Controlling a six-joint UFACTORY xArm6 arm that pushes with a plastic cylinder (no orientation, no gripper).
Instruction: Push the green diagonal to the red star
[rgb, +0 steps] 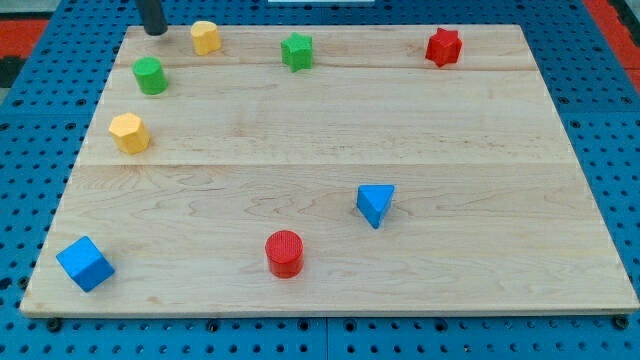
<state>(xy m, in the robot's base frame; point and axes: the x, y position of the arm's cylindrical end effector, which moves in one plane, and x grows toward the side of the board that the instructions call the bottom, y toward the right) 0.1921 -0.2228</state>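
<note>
Rod tip (154, 31) — bare, no pincer — left of yellow block (206, 37) on grained wood.

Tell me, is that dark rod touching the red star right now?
No, my tip sits at the view's top left, near a yellow block, far from the red star.
</note>
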